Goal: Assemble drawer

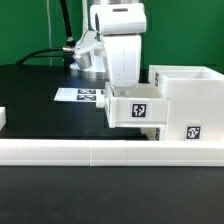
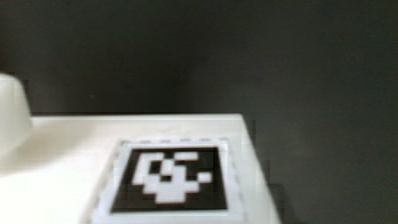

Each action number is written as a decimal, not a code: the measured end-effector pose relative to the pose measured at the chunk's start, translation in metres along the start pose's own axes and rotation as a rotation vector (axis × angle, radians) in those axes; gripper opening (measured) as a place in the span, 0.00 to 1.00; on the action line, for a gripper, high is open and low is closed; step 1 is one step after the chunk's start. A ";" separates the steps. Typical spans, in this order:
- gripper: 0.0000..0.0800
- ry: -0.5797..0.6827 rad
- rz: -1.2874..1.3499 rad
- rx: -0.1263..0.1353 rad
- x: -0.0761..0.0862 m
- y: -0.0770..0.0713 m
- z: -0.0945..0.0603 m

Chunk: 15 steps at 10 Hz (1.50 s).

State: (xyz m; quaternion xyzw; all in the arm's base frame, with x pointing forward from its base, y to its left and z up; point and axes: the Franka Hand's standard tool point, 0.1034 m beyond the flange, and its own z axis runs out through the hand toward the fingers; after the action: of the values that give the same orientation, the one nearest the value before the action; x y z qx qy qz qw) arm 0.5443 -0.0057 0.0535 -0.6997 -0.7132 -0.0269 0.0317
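Observation:
In the exterior view my gripper (image 1: 122, 90) comes straight down onto a small white drawer tray (image 1: 137, 110) with a square tag on its near face. The tray hangs above the table, one end just inside the large white box shell (image 1: 188, 100) at the exterior view's right. My fingers are hidden by the tray's wall, and the gripper appears shut on it. The lower left of the wrist view is filled by a close, blurred white tray surface with a tag (image 2: 169, 178); no fingers show there. A second tray is partly in view below the first.
The marker board (image 1: 78, 96) lies flat on the black table behind the tray. The long low white border wall (image 1: 100, 152) runs across the front. A small white piece (image 1: 3, 118) sits at the exterior view's left edge.

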 end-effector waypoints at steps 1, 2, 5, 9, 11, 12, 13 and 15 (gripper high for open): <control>0.05 -0.001 -0.002 0.004 0.001 0.000 0.000; 0.05 -0.001 0.002 0.003 0.001 0.000 0.000; 0.05 -0.001 0.003 0.003 0.000 0.000 0.000; 0.05 0.005 -0.013 0.000 0.010 0.003 0.000; 0.05 0.011 -0.024 -0.002 0.018 0.005 0.001; 0.05 0.012 -0.026 -0.001 0.020 0.005 0.001; 0.05 0.012 -0.009 0.000 0.022 0.005 0.002; 0.05 0.012 0.005 0.001 0.021 0.004 0.002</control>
State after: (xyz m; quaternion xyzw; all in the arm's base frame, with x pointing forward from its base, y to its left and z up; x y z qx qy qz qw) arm 0.5482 0.0159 0.0536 -0.7013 -0.7112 -0.0308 0.0364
